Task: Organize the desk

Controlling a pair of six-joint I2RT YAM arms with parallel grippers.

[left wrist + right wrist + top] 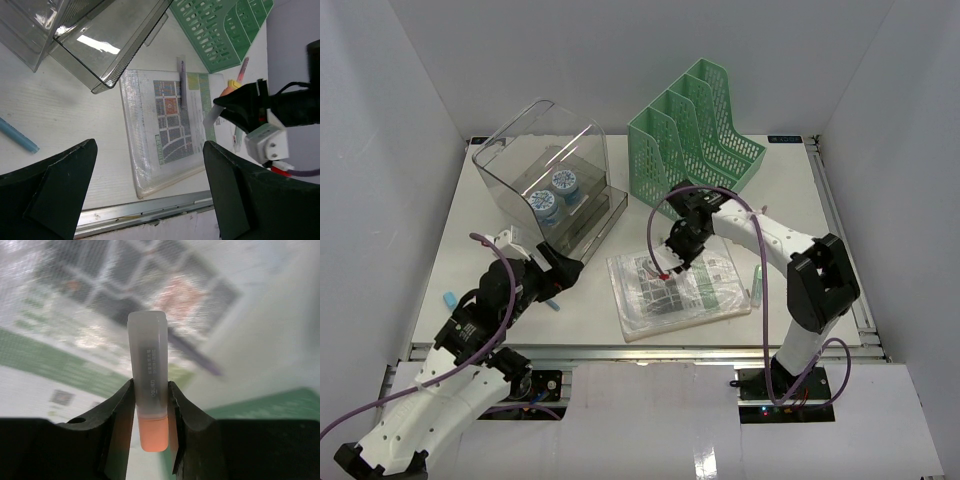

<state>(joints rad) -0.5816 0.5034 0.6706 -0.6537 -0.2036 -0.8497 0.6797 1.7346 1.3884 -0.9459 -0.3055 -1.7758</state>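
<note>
Since the job is tidying up, I read this as a pick-up step, going left to right. The desk (pixel 460 230) is the big white top under everything, with its metal rail along the near edge by the arm bases.

Far left, a blue pen (pixel 450 298) lies loose on the desk near the left edge. Just right of it, the left gripper (pixel 149 150) hangs over the desk with its jaws spread wide and nothing between them. My guess is it's just waiting its turn.

Behind it is a clear plastic bin (pixel 515 160), tipped so its open side faces forward. It has two round tubs (pixel 565 182) with blue-and-white lids inside, side by side.

In the middle there's a plastic folder (pixel 715 292) lying flat with a printed sheet in it and a purple pen (pixel 181 82) resting on top. The right gripper (pixel 149 390) is above the folder, with its jaws pinched on a highlighter (pixel 147 340) that has an orange body and a frosted cap. It's gripped across the body, probably so it can be carried off to a container.

Back right, the green file rack (pixel 705 140) stands upright, and I can't see anything in its slots. A greenish pen (pixel 756 283) lies just right of the folder.
</note>
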